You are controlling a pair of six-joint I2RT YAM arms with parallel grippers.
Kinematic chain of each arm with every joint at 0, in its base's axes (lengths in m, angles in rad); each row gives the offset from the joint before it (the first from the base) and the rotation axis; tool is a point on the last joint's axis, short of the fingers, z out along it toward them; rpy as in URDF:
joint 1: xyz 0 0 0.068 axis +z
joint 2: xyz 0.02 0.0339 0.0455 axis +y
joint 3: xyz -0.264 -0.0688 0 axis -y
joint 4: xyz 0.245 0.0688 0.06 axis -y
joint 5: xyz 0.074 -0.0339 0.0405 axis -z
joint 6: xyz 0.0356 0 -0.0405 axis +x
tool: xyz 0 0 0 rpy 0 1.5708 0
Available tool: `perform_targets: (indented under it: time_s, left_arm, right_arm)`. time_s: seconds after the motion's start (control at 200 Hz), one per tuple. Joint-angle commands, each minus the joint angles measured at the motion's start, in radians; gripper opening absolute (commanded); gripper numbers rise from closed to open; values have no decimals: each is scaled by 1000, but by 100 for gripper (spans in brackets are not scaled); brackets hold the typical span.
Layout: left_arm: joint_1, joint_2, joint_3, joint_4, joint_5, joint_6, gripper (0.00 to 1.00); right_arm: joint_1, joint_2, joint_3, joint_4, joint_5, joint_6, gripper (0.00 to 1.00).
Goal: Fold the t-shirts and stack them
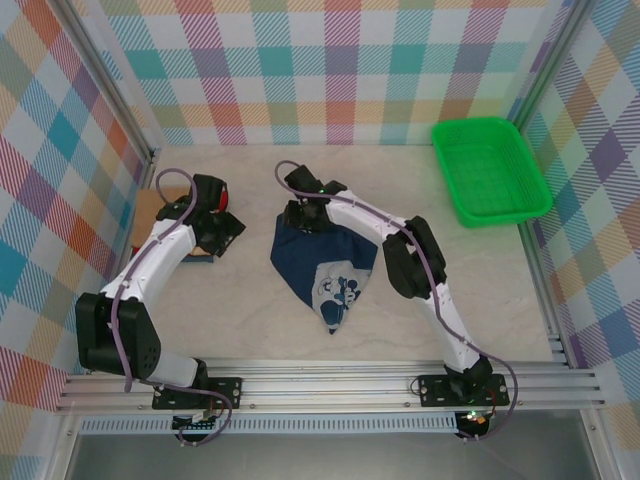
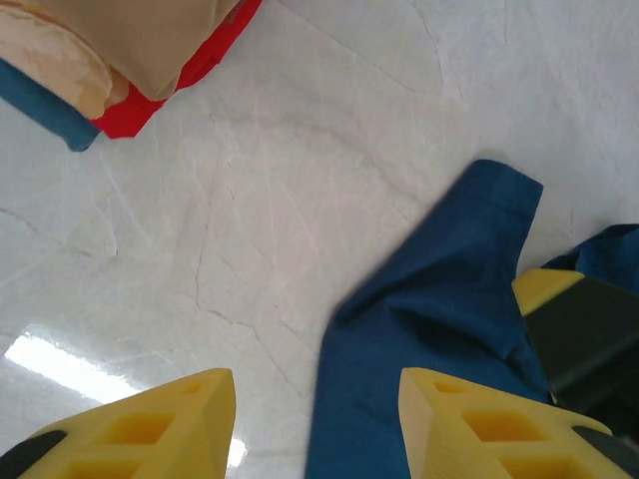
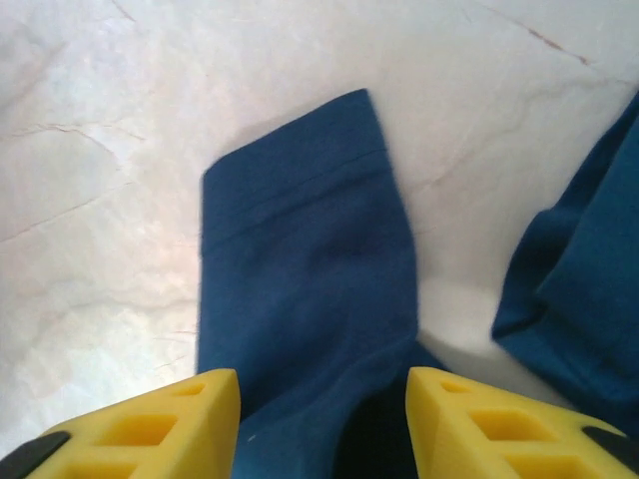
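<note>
Two grippers are near one navy t-shirt [image 1: 325, 268], which lies crumpled at the middle of the table [image 1: 250, 330]. Its white print [image 1: 335, 290] faces up at the near end.

The right gripper [image 1: 302, 212] is over the far end of this shirt, where a sleeve lies flat with a broad, straight end. In the right wrist cam its yellow fingers [image 3: 150, 424] stand apart, w/ a navy sleeve [image 3: 300, 249] flat on the table ahead and the cloth running up into the gap btw them. Whether they already pinch the cloth or only stand around it, I cannot tell.

The left gripper [image 1: 222, 232] is just beside the shirt, on the left arm's side. In the left wrist cam it is spread and holds nothing. Bare table is under about half of the gap, and the navy cloth lies below one finger and reaches well into the gap. The right gripper's yellow tip shows at the picture's edge, against the same cloth.

The folded stack [image 1: 148, 208] sits at the table's left side, near the left gripper but apart from it. The tan t-shirt [image 2: 150, 40] is on top, the red t-shirt [image 2: 200, 70] is under it, and the blue t-shirt [image 2: 45, 110] peeks out at the edge.

The green basket [image 1: 490, 170] stands in the far right corner, well apart from the navy t-shirt.
</note>
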State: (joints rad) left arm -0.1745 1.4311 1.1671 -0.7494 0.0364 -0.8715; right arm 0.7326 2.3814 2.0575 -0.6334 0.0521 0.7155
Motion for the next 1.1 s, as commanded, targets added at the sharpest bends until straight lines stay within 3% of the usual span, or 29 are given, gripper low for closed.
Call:
perform_targets:
  time_s: [0.0, 0.16, 0.275, 0.545, 0.85, 1.0, 1.1]
  left_arm:
    - [-5, -43, -5, -24, 25, 20, 47]
    - [-4, -45, -14, -14, 46, 19, 47]
    - [-3, -46, -12, -10, 50, 22, 45]
    - [-5, -59, -12, -1, 51, 33, 42]
    - [-4, -38, 146, -71, -28, 58, 44]
    - [-4, -39, 190, -115, -94, 56, 45]
    - [-1, -47, 187, -121, -121, 48, 48]
  right_arm:
    - [11, 31, 21, -41, -53, -27, 45]
    - [10, 95, 105, -87, -94, 2, 39]
    - [10, 72, 129, -50, -90, -7, 0]
    - [-1, -85, 274, -20, -36, -120, 0]
    - [-40, -242, 369, -25, -74, -187, 0]
    - [-85, -230, 499, 69, -303, -157, 0]
    - [-87, -233, 609, 64, -382, -165, 0]
